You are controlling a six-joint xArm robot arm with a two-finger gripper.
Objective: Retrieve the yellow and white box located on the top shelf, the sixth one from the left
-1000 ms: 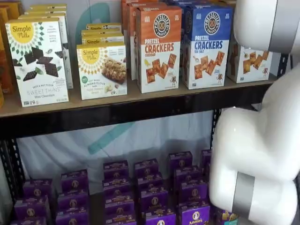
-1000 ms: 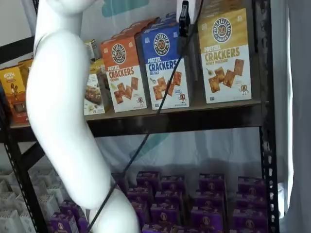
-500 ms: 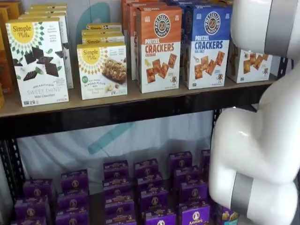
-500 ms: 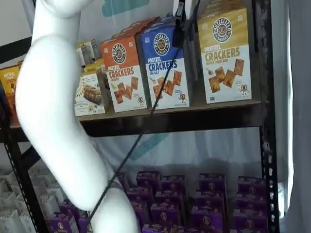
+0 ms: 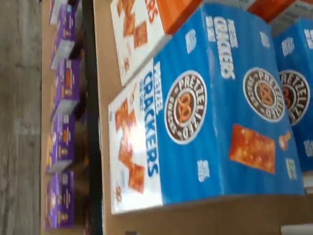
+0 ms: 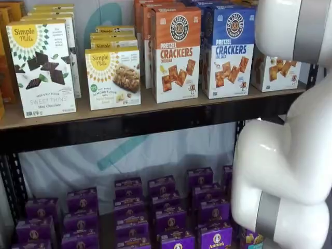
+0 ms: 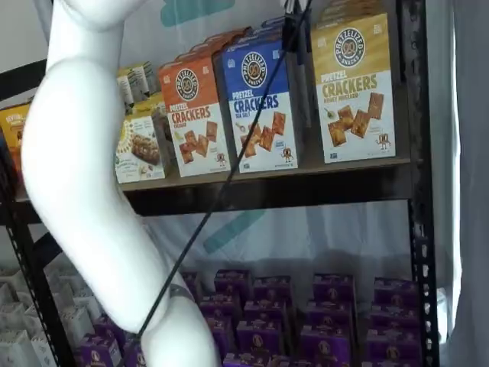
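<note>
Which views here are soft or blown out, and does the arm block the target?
Wrist view: turned sideways and motion-soft, filled by the blue box. One shelf view: sharp, but the white arm hides most of the yellow and white box. In a shelf view, that box shows clearly; daylight washes out the right edge.

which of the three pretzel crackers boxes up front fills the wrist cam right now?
The blue-and-white box, standing between the orange-and-white box and the yellow and white box on the top shelf. Only its blue shows large in the wrist view.
</note>
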